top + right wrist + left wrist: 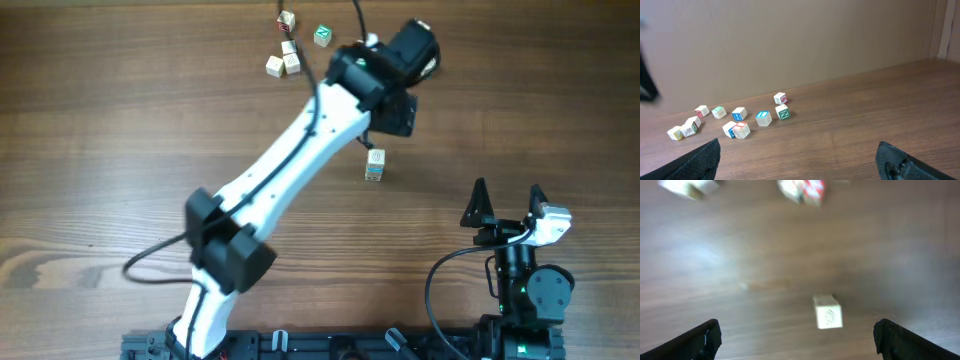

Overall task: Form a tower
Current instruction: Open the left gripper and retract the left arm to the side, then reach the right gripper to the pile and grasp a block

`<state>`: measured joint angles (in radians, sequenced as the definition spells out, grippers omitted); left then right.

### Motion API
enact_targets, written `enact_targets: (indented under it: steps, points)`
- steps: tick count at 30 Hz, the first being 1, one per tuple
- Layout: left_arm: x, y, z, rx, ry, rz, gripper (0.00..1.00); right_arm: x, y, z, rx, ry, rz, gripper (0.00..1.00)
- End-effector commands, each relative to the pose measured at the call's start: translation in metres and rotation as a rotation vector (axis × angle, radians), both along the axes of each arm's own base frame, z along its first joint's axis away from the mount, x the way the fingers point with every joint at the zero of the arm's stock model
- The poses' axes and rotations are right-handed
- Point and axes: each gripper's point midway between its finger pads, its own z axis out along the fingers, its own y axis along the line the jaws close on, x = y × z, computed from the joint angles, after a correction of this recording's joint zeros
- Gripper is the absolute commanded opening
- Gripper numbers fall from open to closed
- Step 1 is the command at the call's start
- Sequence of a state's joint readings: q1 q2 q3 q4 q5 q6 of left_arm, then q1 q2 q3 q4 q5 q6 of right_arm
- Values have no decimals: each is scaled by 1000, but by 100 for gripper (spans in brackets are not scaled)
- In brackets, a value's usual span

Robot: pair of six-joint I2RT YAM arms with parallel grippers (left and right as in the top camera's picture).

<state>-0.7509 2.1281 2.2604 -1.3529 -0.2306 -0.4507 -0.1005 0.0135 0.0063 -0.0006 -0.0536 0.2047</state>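
Tower: a narrow upright stack of small wooden letter cubes is seen, pale whitish on top, with bluish and greenish print down the visible side; the number of cubes cannot be told.
Tower position: it is stood on the desk near the middle, right of the left arm and just below its black wrist, well apart from the loose cubes.
Tower from the left wrist: a pale face with a faint round mark is shown, blurred, ahead of the fingers and touched by neither.
Left claw: the fingers are spread wide and nothing is pinched.
Right claw: it is spread wide and empty, held at the right near the desk's front edge, well apart from the tower.
Loose cubes: single cubes are scattered at the far side of the desk, some touching, with red, green, blue and yellow print.
In the way: part of the desk is covered in the overhead view by the left arm, laid diagonally from front edge to far side; only bare desk is seen between the right claw and the tower.
Materials: the desk is of brown wood grain; the cubes are square-edged pale wood; the arm is white-shelled with black joints; the claw fingers are black.
Background: a plain tan wall is seen behind the cubes.
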Motion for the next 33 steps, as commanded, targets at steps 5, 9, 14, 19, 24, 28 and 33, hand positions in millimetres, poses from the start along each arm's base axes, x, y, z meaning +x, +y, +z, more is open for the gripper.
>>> enact_targets:
  steps: [5,9,14,19,24,28,33]
  points:
    - [37,188,170,-191,-420,536,100,-6,52,8,800,53,292,100]
    - [37,275,194,-241,-476,719,100,-10,64,16,1100,97,366,100]
    - [29,336,202,-276,-494,861,100,-21,79,62,752,-10,504,99]
    - [22,349,196,-254,-470,895,100,-2,76,83,530,174,422,99]
    - [15,354,194,-220,-461,915,100,41,72,107,189,474,440,99]
    - [11,354,190,-211,-441,917,100,80,84,121,34,706,543,99]
    - [7,354,187,-201,-421,919,100,101,130,109,-278,903,695,100]
